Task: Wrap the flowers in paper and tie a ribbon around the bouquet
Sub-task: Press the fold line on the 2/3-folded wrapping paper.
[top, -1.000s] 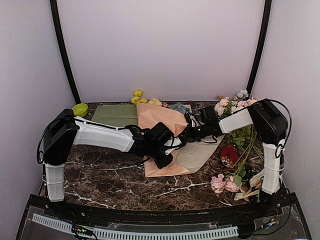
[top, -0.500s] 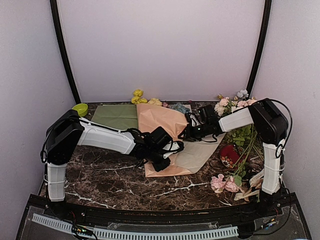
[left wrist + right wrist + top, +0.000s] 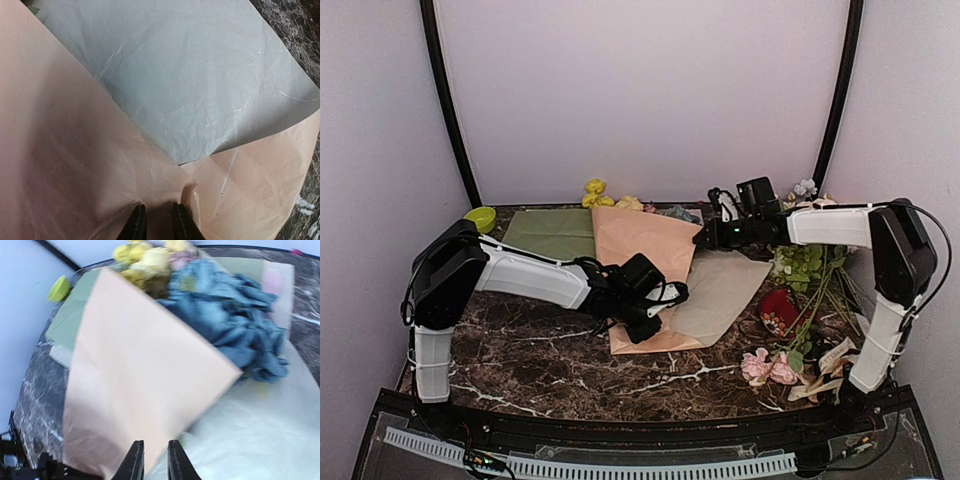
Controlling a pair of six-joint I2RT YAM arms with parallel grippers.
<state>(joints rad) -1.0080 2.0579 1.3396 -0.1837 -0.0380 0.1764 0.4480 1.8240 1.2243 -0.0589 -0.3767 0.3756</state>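
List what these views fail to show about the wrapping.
- Flower stalks: top view, covered by the folded paper; only flower heads show.
- Left claw grip: left wrist view, only the tips show at the bottom edge; top view, too small.
- Ribbon: too small to pick out anywhere.

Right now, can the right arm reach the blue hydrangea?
Probably yes: the right pincer hovers above the paper, and the hydrangea lies just ahead, though the paper's raised corner is partly in the way.
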